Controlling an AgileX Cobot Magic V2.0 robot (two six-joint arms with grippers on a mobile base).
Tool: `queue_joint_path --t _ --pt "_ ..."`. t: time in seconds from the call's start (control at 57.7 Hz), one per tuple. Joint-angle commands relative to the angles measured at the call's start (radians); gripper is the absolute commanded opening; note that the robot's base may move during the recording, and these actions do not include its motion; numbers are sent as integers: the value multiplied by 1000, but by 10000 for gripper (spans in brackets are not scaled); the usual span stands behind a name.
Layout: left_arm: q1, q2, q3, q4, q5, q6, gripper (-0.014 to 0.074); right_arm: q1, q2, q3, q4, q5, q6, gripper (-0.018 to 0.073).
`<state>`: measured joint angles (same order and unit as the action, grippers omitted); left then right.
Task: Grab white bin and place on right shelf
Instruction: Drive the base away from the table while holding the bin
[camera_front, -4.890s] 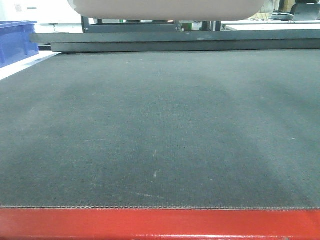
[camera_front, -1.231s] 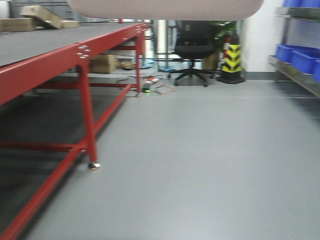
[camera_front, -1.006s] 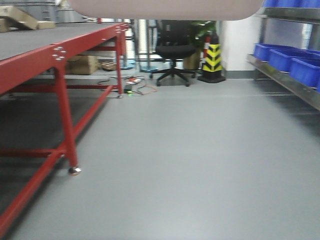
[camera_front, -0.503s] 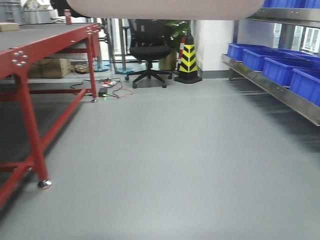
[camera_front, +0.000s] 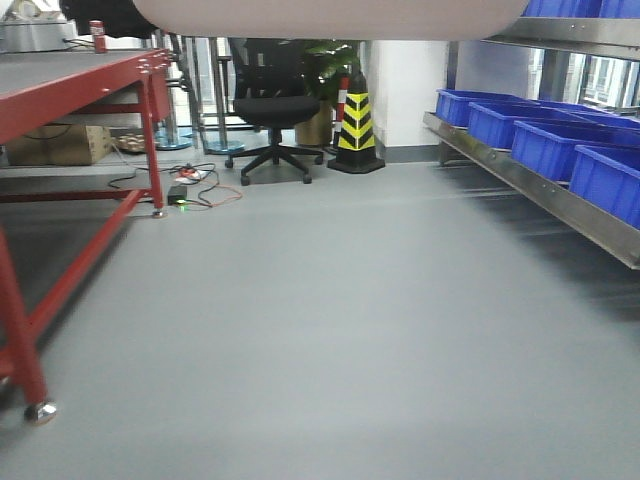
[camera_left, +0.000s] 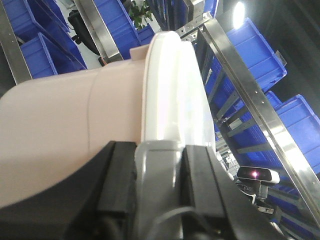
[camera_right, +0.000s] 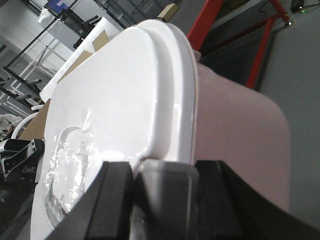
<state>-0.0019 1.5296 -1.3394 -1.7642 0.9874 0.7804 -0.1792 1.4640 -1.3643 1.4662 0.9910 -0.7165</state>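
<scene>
I carry the white bin (camera_front: 330, 18) between both arms; only its pale beige underside shows along the top of the front view. In the left wrist view the left gripper (camera_left: 159, 170) is shut on the grey handle at the bin's (camera_left: 65, 125) white lid rim. In the right wrist view the right gripper (camera_right: 165, 192) is shut on the grey handle at the other end of the bin (camera_right: 120, 95), whose flat white lid faces the camera. The right shelf (camera_front: 545, 190), a steel rack, runs along the right side of the front view.
Blue open bins (camera_front: 545, 140) fill the steel rack, with more behind the bin in the left wrist view (camera_left: 252, 60). A red-framed table (camera_front: 70, 90) stands at left, its caster (camera_front: 40, 411) near the front. An office chair (camera_front: 270, 110), a striped cone (camera_front: 356, 125) and floor cables (camera_front: 190, 190) lie ahead.
The view has swung right, from facing the dark mat table to the open floor. The red table has slid left and the steel rack with blue bins has come in on the right. The bin stays held.
</scene>
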Motion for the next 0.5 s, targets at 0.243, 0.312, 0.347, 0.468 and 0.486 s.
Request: queue_joint_path --t 0.243,0.312,0.347,0.468,0.486 --pt "-56 -56 -34 -55 342 2 -126 51 -51 -34 109 192 -26 69" --pt "-56 -56 -34 -55 342 2 -126 51 -51 -34 109 192 -26 69" --pt "-56 -56 -34 -53 342 2 -126 51 -51 -34 109 192 -26 69" --pt "-56 -56 -34 -53 342 2 -126 51 -51 -34 109 192 -26 69" --pt "-56 -56 -34 -53 342 2 -126 51 -51 -34 109 192 -26 69"
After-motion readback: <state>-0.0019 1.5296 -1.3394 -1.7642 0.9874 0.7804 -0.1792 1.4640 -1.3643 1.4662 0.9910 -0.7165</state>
